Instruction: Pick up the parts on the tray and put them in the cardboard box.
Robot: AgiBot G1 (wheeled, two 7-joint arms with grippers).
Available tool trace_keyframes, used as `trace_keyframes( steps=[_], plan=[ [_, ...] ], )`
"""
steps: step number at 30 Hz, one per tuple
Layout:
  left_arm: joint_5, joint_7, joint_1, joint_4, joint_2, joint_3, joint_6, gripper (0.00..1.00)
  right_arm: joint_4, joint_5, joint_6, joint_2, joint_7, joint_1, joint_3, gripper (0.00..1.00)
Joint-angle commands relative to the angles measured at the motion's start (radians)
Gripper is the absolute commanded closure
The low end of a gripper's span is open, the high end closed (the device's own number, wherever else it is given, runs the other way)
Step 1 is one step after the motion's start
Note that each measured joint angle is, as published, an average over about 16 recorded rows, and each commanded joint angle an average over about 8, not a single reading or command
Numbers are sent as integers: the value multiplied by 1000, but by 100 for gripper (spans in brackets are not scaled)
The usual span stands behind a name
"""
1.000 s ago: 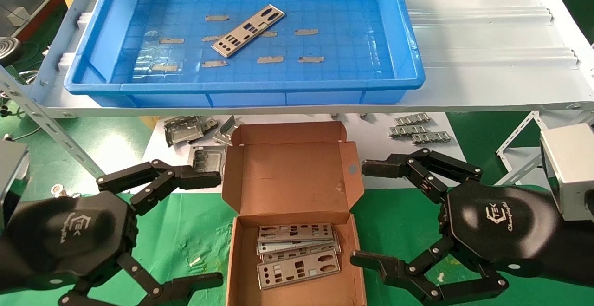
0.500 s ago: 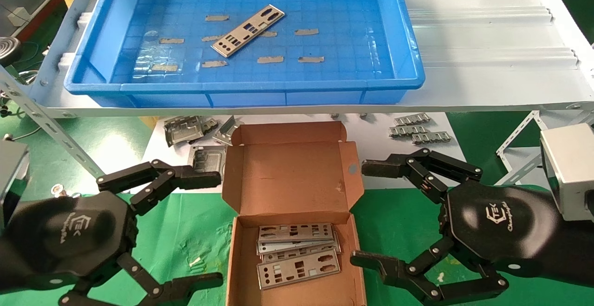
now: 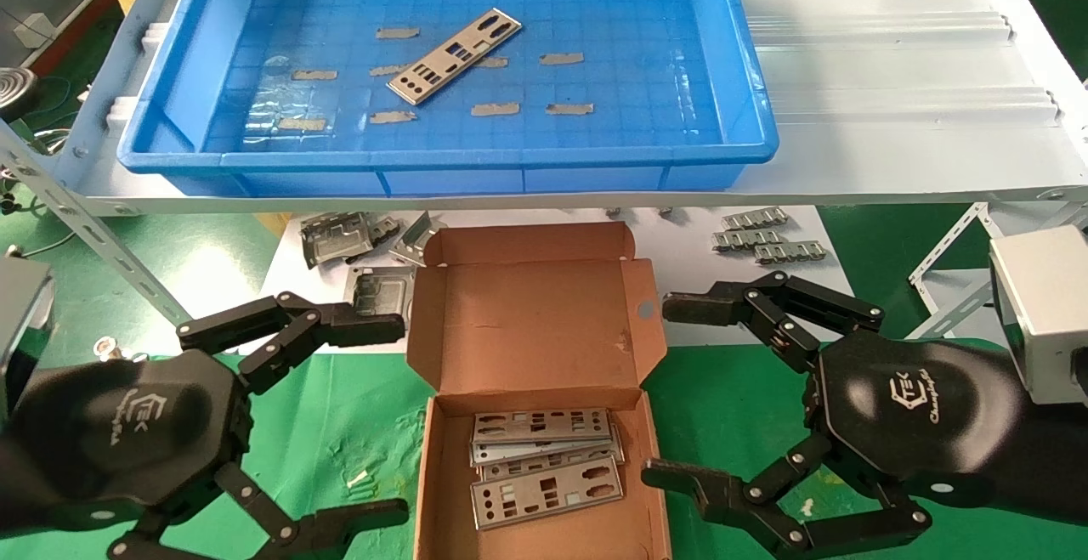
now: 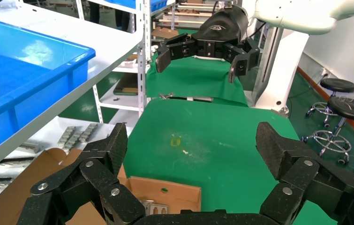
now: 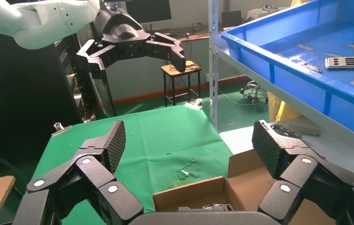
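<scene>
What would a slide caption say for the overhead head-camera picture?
Both open claws, left and right, wait beside a cardboard box holding metal plates; one plate remains in the blue tray.

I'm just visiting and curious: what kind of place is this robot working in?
Probably a factory or lab workbench: a blue tray on metal shelving holds a punched metal plate, more plates fill a cardboard box, and stools stand nearby.

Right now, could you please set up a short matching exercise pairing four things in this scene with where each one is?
Things:
1. lone silver plate
2. stacked silver plates
3. ridged metal strips
4. left claw

Places:
A. inside the cardboard box
B. on the white surface, right of the box lid
C. in the blue tray
D. open, left of the box

Pairs: 1-C, 2-A, 3-B, 4-D
</scene>
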Motion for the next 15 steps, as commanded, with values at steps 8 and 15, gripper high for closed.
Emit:
trace_keyframes(
  steps=[8,15],
  plan=[
    [0,0,0,0,0,0,0,0,0,0,0,0,0,0,0,0],
    [0,0,0,0,0,0,0,0,0,0,0,0,0,0,0,0]
  ],
)
